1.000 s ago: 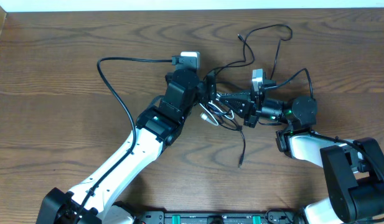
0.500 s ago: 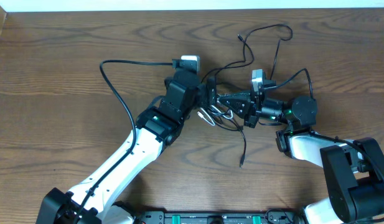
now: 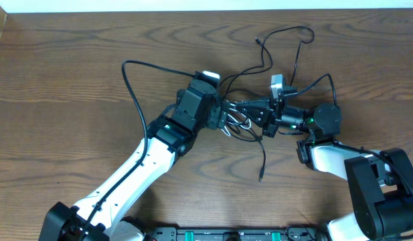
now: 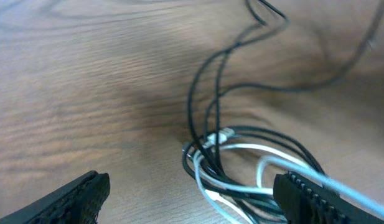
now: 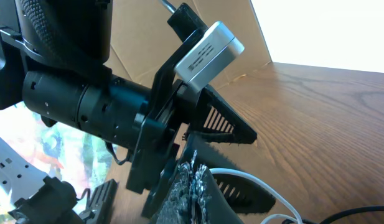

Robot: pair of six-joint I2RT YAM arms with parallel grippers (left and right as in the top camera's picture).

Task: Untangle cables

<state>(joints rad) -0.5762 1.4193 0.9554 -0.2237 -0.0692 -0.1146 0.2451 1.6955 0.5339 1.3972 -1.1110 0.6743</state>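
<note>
Black and white cables [image 4: 207,144] hang tangled above the table [image 3: 59,67] between the grippers; likely light, limp, snag-prone. Left gripper [image 4: 192,185] gapes over them, right gripper [image 5: 193,186] is closed. Best pinch one loose strand beside the crossing.

cables [image 3: 241,124] at mid-table [image 3: 72,80] — left end effector [image 4: 188,190] astride them, right end effector [image 5: 190,180] just right

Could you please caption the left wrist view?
Open left hand framing a tangle of black and white cables hanging above the wooden table.
</note>
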